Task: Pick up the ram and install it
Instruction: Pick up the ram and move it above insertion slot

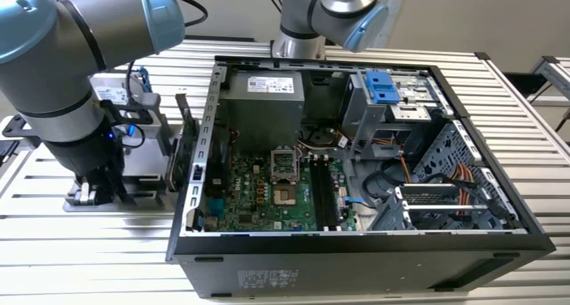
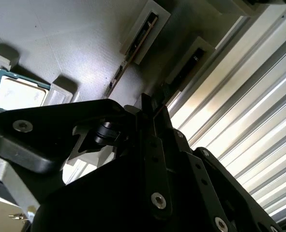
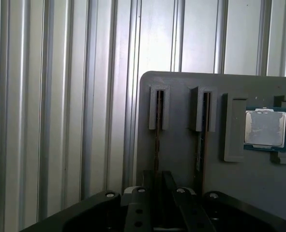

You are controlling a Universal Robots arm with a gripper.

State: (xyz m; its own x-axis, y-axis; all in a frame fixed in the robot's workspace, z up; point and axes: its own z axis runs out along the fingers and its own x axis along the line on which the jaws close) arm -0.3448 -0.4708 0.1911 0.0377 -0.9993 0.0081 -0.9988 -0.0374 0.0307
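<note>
So the arm's gripper is down over the grey parts holder, which sits on the ribbed metal table just off the open computer case, on the exterior view's left. In both wrist views the ram is standing on edge in a slot of that holder, and it runs straight in under the gripper. The gripper is lined up along the stick, but honestly I can't tell if it's clamped on it or just sitting around it. A second stick stands in the neighbouring slot, just beside the first, and a CPU lies flat in its own pocket a bit further along. Over in the case, the motherboard has its dark memory slots right beside the CPU socket.
</note>
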